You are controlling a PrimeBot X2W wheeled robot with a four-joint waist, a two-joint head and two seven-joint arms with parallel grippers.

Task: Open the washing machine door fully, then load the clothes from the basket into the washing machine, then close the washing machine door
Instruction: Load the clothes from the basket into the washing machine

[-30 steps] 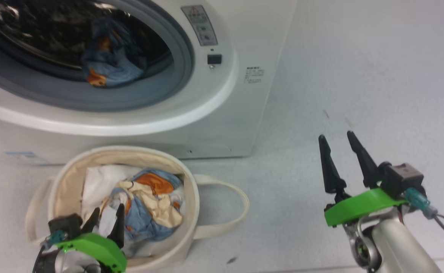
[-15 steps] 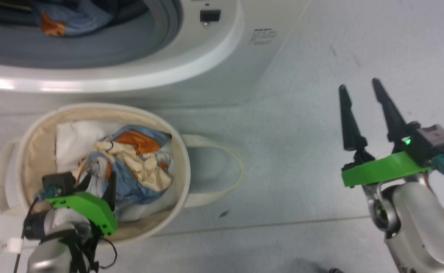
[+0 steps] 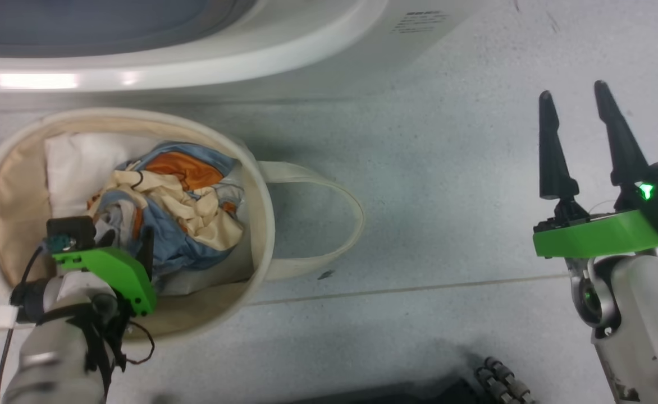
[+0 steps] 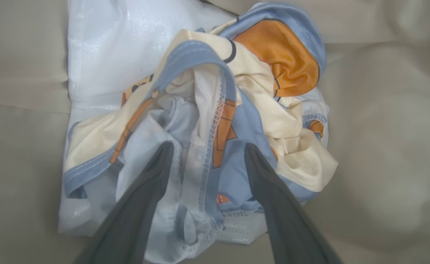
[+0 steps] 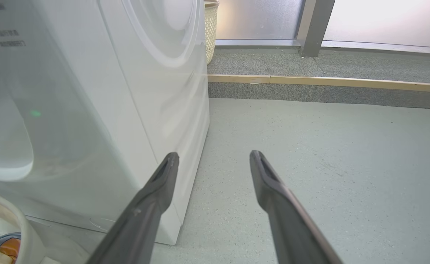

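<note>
The basket (image 3: 263,185) is cream canvas, a shade more tan on its inner wall. The clothes (image 3: 194,224) in it are light blue with a bright orange patch, cream panels and bits of orange-brown print. The pad (image 3: 73,163) under them is plain white with a fine woven sheen. The washing machine (image 3: 318,45) is glossy white with small dark lettering. The floor (image 3: 447,185) is pale grey-green and finely speckled. The left claw (image 4: 208,146) and the right claw (image 3: 573,92) have dark charcoal fingers (image 3: 553,157) on bright green brackets (image 3: 598,238), with silver-grey forearms (image 3: 643,314). A tan strip (image 5: 328,80) edges a darker grey speckled step (image 5: 310,62).
</note>
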